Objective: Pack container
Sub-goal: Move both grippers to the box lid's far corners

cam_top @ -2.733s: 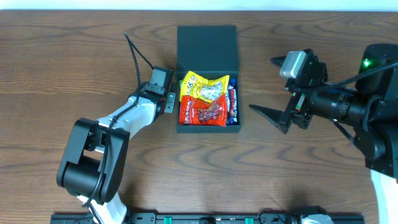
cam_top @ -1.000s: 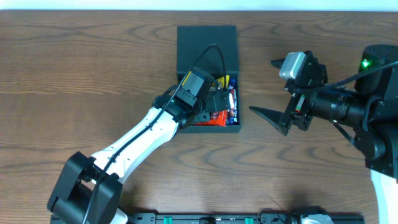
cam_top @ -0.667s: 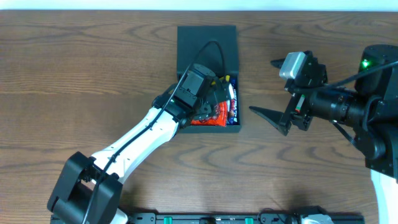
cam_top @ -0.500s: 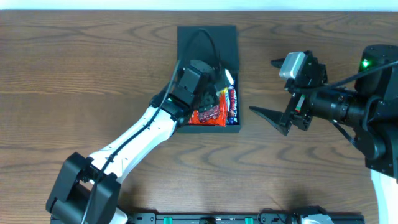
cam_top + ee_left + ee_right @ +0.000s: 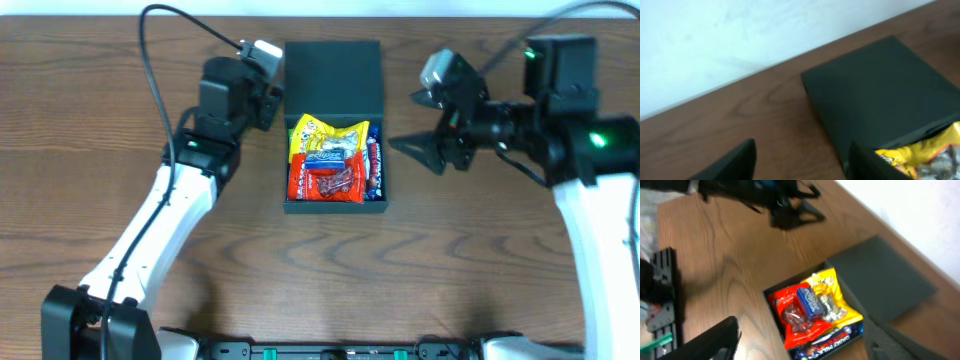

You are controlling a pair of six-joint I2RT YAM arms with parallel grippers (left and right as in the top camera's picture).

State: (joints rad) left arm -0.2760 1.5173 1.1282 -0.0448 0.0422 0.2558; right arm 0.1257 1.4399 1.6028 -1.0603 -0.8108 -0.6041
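The dark teal container (image 5: 335, 207) sits mid-table with its lid (image 5: 333, 78) lying open and flat behind it. Inside lie a yellow packet (image 5: 320, 133), a red packet (image 5: 325, 183), a small blue packet (image 5: 325, 157) on top and a dark blue bar (image 5: 374, 165) along the right wall. My left gripper (image 5: 270, 90) hovers just left of the lid, open and holding nothing; its wrist view shows the lid (image 5: 880, 85) and the yellow packet (image 5: 920, 152). My right gripper (image 5: 415, 122) is open to the right of the box, and its wrist view looks down on the packets (image 5: 810, 300).
A black rail (image 5: 330, 350) runs along the table's front edge and shows in the right wrist view as a rail (image 5: 665, 290) at the left. A white wall (image 5: 740, 35) rises behind the table. Bare wood lies on both sides of the box.
My left arm has pulled back from over the box to the left of the lid, leaving the small blue packet on top. My right arm has moved closer to the box.
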